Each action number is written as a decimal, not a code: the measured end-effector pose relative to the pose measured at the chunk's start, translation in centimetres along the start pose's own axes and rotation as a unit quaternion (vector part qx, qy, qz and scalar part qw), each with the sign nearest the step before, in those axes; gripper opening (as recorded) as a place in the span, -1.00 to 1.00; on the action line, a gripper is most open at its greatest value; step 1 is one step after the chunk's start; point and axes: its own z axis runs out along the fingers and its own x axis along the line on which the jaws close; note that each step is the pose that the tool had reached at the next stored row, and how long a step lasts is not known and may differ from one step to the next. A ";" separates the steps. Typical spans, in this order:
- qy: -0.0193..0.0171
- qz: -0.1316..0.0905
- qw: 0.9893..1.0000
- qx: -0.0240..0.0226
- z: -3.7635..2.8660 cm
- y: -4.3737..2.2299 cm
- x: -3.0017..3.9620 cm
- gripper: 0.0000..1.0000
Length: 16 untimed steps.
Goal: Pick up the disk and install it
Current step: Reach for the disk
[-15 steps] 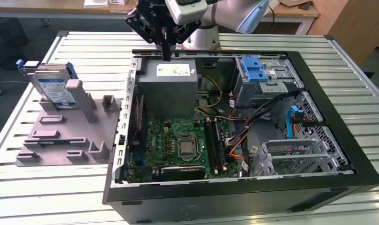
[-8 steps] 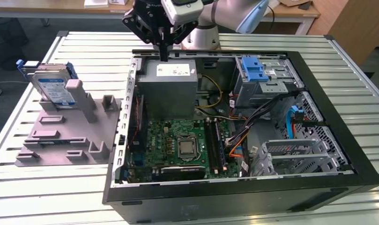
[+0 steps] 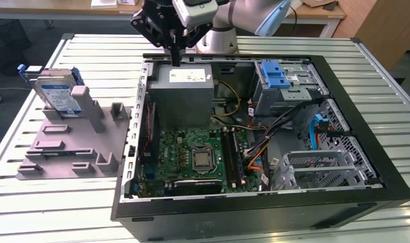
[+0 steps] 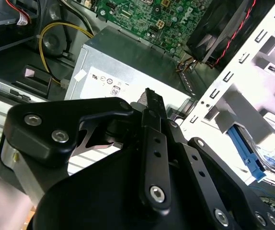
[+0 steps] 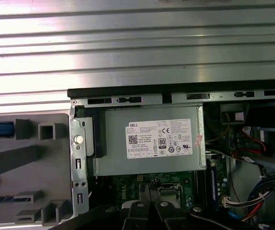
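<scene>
Bright even light, glare on ribbed metal table (image 5: 137,43)

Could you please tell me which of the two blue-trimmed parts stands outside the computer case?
The disk, upright in the grey stand on the exterior view's left; the cage with the blue latch sits inside the case.

You see the disk (image 3: 54,93) only in part, behind a post of the grey stand (image 3: 63,147); arm (image 3: 259,17) cut by exterior view's top edge.
</scene>
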 end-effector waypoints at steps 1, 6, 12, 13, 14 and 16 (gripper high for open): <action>0.000 0.000 1.000 0.000 0.00 0.00 0.07 -0.79; 0.000 0.000 1.000 0.000 0.00 -0.02 0.31 -0.79; 0.000 0.000 1.000 0.000 0.02 -0.04 0.58 -0.79; 0.000 0.000 1.000 0.000 0.02 -0.04 0.64 -0.79; 0.000 0.000 1.000 0.000 0.02 -0.05 0.70 -0.79; 0.000 0.000 1.000 0.000 0.02 -0.05 0.79 -0.79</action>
